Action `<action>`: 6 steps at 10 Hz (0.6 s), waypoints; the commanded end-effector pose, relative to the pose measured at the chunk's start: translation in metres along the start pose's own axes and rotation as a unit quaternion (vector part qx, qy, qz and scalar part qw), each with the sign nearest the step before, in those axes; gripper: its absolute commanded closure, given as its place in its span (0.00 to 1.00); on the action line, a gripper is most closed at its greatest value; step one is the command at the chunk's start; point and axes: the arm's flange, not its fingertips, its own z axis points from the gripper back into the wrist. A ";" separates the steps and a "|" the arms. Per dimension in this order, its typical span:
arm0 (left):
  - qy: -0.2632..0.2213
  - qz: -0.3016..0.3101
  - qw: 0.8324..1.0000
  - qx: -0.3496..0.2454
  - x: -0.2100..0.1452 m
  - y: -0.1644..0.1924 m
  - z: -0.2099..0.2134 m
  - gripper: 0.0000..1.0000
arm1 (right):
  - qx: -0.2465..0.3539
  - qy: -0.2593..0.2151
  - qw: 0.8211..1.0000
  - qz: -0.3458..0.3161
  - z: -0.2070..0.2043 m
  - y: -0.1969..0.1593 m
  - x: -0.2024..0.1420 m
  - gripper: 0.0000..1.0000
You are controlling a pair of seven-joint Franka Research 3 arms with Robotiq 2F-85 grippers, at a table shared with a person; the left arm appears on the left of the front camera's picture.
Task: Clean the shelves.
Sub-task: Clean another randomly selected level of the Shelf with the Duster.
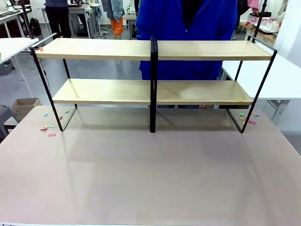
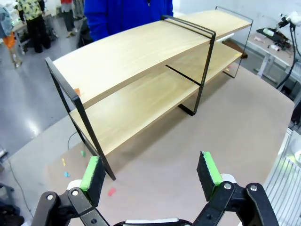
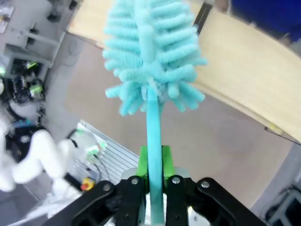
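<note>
**Shelves with scraps around**

Paper scraps (image 1: 48, 128) dot our table (image 1: 150, 179) by the frame's feet; a person in blue (image 1: 188, 23) stands behind. The shelves (image 1: 94, 48) span the far side: two pale boards, black frame. Our left gripper (image 2: 149, 162) gapes released; our right gripper (image 3: 154, 157) clenches a turquoise duster (image 3: 153, 56).

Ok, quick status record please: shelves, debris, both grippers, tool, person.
shelves: two-tier rack, upright on the table's far half
debris: coloured paper scraps on the table by both end legs; yellow scrap on lower board's right end; orange scrap on top board's left end
left gripper: open, empty, above the table
right gripper: shut on turquoise duster handle, head toward the rack
person: blue jacket, standing behind the rack
</note>
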 end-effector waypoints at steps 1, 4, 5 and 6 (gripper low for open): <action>-0.004 -0.003 1.000 -0.005 -0.001 0.001 -0.001 0.00 | 0.061 -0.035 0.997 -0.011 -0.061 -0.095 -0.163 0.88; -0.004 -0.003 1.000 -0.005 -0.001 0.001 -0.001 0.00 | 0.022 -0.015 1.000 -0.011 0.033 -0.024 -0.012 0.88; -0.004 -0.003 1.000 -0.005 -0.001 0.001 -0.001 0.00 | 0.022 -0.015 1.000 -0.011 0.033 -0.024 -0.012 0.88; -0.004 -0.003 1.000 -0.005 -0.001 0.001 -0.001 0.00 | 0.022 -0.015 1.000 -0.011 0.033 -0.024 -0.012 0.88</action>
